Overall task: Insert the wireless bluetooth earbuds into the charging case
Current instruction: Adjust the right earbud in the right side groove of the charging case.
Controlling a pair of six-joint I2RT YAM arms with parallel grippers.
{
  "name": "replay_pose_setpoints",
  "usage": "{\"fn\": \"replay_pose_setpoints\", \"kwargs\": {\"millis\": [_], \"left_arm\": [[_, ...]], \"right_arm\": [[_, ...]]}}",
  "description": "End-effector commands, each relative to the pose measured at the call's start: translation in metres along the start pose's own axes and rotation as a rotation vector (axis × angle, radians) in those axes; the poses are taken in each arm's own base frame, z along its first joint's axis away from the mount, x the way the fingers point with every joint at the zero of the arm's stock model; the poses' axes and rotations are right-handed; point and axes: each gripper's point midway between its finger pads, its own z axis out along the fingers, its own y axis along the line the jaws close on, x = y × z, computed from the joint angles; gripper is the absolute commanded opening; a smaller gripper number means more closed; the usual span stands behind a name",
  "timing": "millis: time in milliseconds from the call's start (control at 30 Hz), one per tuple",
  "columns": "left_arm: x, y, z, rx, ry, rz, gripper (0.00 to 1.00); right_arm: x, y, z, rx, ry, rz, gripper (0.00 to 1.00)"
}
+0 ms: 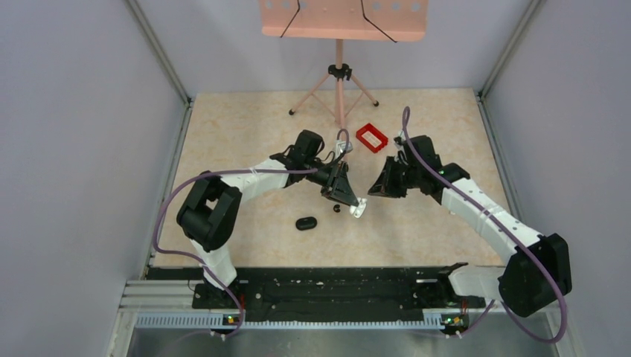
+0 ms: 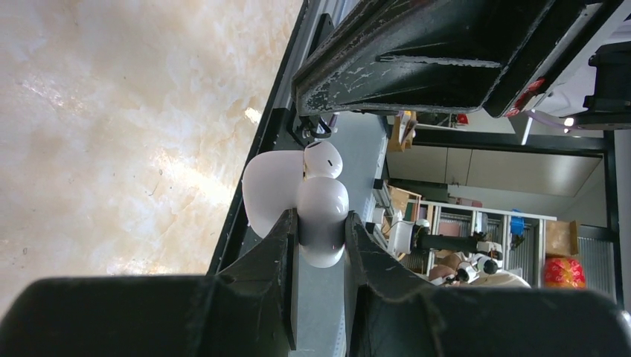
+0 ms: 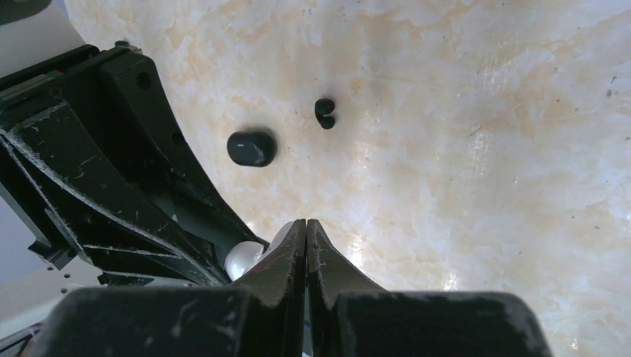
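The black oval charging case point(image 1: 306, 222) lies on the marbled table, left of centre. A tiny black earbud point(image 1: 335, 208) lies loose just right of it. Both show in the right wrist view, the case point(image 3: 251, 148) and the earbud point(image 3: 324, 113) apart from each other. My left gripper point(image 2: 321, 223) is shut on a white rounded object point(image 2: 322, 216). That object has an open flap point(image 2: 271, 190) and a white bud-shaped piece point(image 2: 322, 158) at its top, and it is held above the table point(image 1: 359, 208). My right gripper point(image 3: 306, 223) is shut with nothing between its fingers, close beside the white object point(image 3: 242, 260).
A red rectangular frame point(image 1: 371, 138) lies at the back of the table. Behind it stands a pink music stand point(image 1: 339, 74). Grey walls close in both sides. A black rail point(image 1: 327, 290) runs along the near edge.
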Motion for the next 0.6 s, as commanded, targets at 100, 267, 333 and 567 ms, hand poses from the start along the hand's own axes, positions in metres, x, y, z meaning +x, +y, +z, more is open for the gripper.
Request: {"fn": "replay_pose_setpoints", "kwargs": {"millis": [100, 267, 333, 567], "left_arm": [[-0.009, -0.02, -0.007, 0.017, -0.036, 0.07, 0.0], [-0.01, -0.021, -0.007, 0.017, -0.037, 0.073, 0.0], [-0.01, -0.02, -0.007, 0.015, -0.035, 0.069, 0.0], [-0.012, -0.019, -0.007, 0.011, -0.04, 0.07, 0.0]], "right_arm": [[-0.008, 0.022, -0.011, -0.075, -0.026, -0.087, 0.0], [0.001, 0.026, -0.013, -0.108, 0.004, -0.111, 0.0], [0.005, 0.027, -0.013, -0.119, 0.016, -0.119, 0.0], [0.011, 0.031, -0.016, -0.148, 0.031, -0.134, 0.0]]}}
